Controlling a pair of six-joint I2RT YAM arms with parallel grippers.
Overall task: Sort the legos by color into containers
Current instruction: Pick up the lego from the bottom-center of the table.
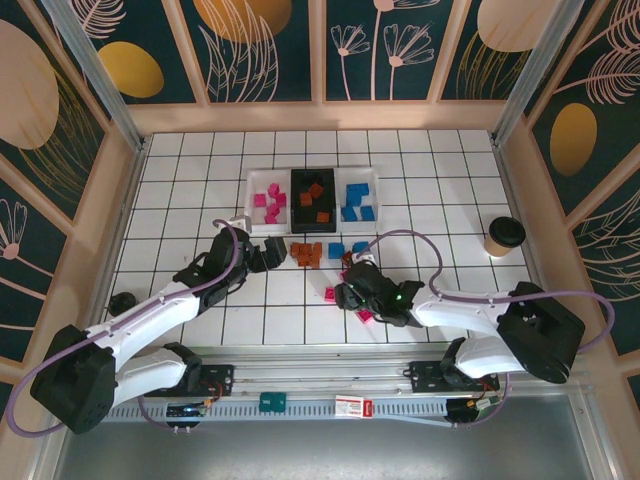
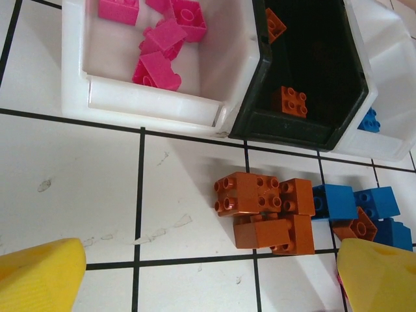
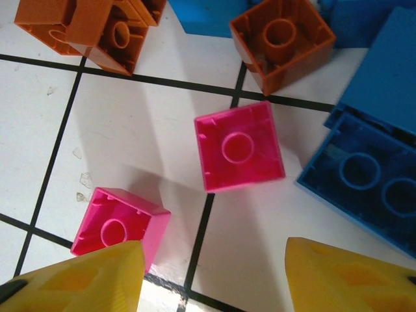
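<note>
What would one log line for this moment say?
left hand: open, near orange legos | right hand: open, above pink lego | containers: partly filled

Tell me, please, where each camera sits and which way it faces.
Top external: high behind the arm bases, looking down on the tiled table; both arms, left claw and right claw show.
Left wrist: low, facing the pink-filled white bin and black bin; its yellow fingertips show at the bottom.
Right wrist: close above two pink bricks, looking down; its fingertips show at the bottom.
Shared: both wrist views catch the orange brick cluster.
</note>
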